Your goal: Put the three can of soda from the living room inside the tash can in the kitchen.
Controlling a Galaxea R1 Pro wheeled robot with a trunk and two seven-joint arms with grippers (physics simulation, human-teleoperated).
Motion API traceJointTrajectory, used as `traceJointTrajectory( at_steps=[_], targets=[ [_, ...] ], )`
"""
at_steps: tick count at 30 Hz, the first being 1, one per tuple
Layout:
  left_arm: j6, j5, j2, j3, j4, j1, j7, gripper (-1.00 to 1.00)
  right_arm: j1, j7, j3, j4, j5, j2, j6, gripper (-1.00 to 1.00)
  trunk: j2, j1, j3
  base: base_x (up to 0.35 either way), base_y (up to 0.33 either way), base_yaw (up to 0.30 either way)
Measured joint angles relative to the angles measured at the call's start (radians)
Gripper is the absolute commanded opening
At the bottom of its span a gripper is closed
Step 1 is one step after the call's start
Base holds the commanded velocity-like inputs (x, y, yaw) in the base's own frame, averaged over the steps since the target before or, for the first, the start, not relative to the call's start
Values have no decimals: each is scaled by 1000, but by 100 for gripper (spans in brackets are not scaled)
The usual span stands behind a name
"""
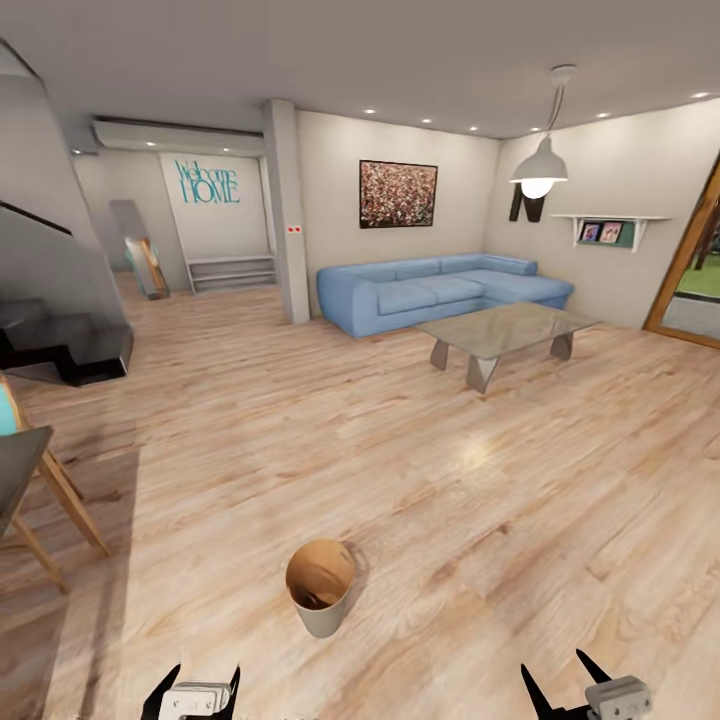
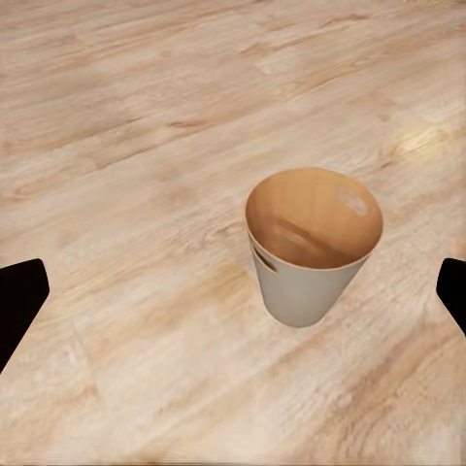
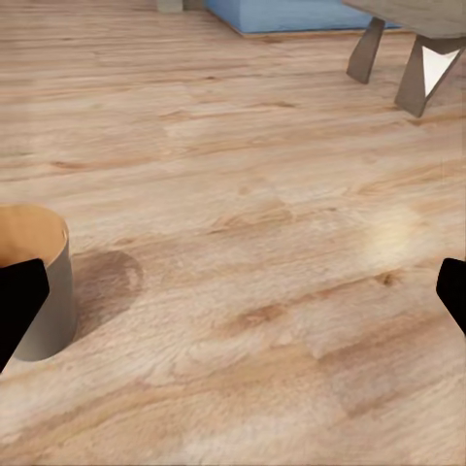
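Both sets of jaws stand apart and hold nothing. From the head camera, the left gripper (image 1: 192,692) and the right gripper (image 1: 570,685) hang low over the wood floor (image 1: 430,470), black fingertips splayed. The trash can (image 1: 320,587) stands upright on the floor just ahead of the left gripper, its brown inside appearing empty. Farther off, a blue sofa (image 1: 440,290) lines the wall with a glass coffee table (image 1: 505,335) in front of it; I make out no soda cans on the table or the floor.

Through the left wrist camera, the trash can (image 2: 313,248) sits between the parted fingertips (image 2: 19,301), open mouth up, with two handle slots in its wall and nothing inside.

Through the right wrist camera, one side of the trash can (image 3: 44,282) shows near a black fingertip (image 3: 17,306), and the legs of the coffee table (image 3: 398,53) stand well beyond.

My judgement is that the task is at its searching stage: no can is collected. The next move calls for driving on to find the cans.
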Motion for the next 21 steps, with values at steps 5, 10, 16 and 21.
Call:
traceJointTrajectory(
  at_steps=[5, 10, 16, 21],
  targets=[
    [0, 1, 0, -1, -2, 0, 0, 100, 0, 0, 0, 0, 0, 0, 0, 100, 0, 0, 0, 0, -298, 231],
    [-3, 1, 1, -1, -6, 1, 0, 100, 0, 0, 0, 0, 0, 0, 0, 100, 0, 0, 0, 0, -304, 221],
    [-4, 1, 1, -1, -9, 1, 0, 100, 0, 0, 0, 0, 0, 0, 0, 100, 0, 0, 0, 0, -305, 66],
    [-4, 1, 0, -2, -8, 2, 1, 100, 0, 0, 0, -1, 0, 0, 0, 100, 0, 0, 0, 0, -306, 8]
  ],
)
